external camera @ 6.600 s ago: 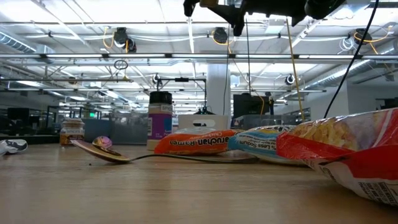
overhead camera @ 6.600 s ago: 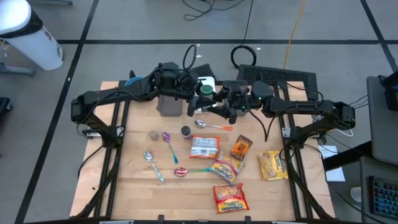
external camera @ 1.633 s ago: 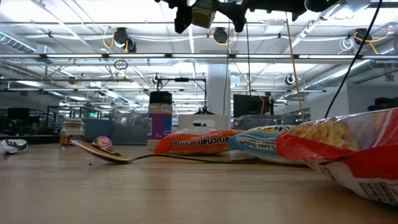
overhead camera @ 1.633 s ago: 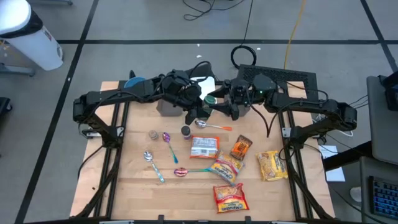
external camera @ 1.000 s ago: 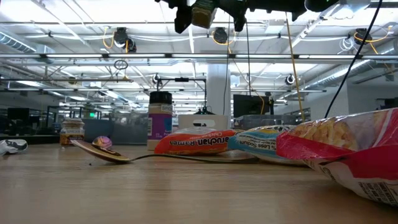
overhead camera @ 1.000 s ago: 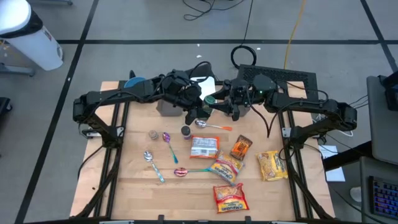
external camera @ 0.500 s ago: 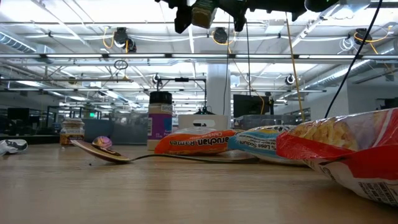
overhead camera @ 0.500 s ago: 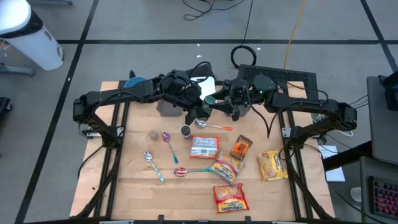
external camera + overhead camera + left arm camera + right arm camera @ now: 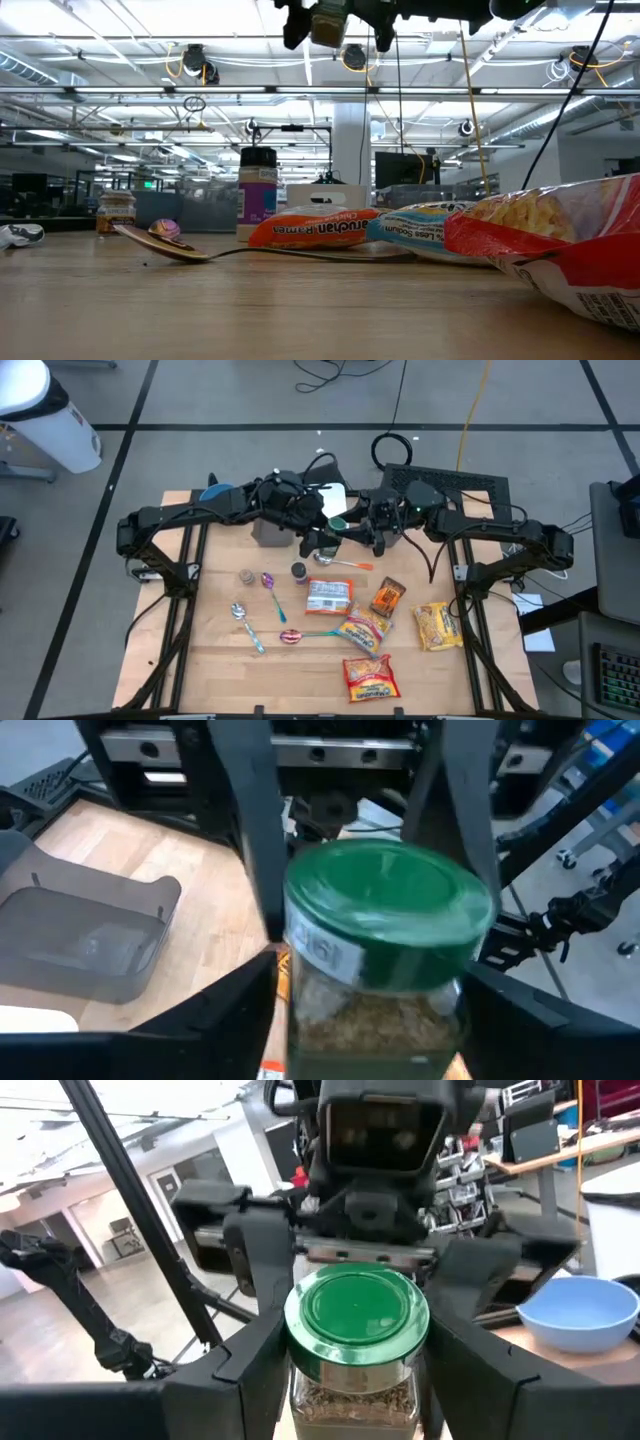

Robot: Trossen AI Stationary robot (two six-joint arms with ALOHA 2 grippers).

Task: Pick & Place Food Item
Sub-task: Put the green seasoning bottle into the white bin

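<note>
Up above the desk's (image 9: 220, 660) far edge, near its middle, a green-lidded glass jar of brownish granules (image 9: 356, 1342) hangs between both arms. The right end effector (image 9: 352, 1380) pinches the jar by its sides. The left end effector (image 9: 372, 970) flanks the same jar with its fingers (image 9: 248, 840) spread slightly off the lid. Snack packets (image 9: 368, 678) and spoons (image 9: 270, 588) lie on the desk below.

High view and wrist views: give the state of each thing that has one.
Jar: upright, green lid on, held above the table.
Right gripper: fingers shut on the jar.
Left gripper: at the jar, facing the right gripper.
Spice bottle: standing upright, cap on.
Ramen packet: lying flat.
</note>
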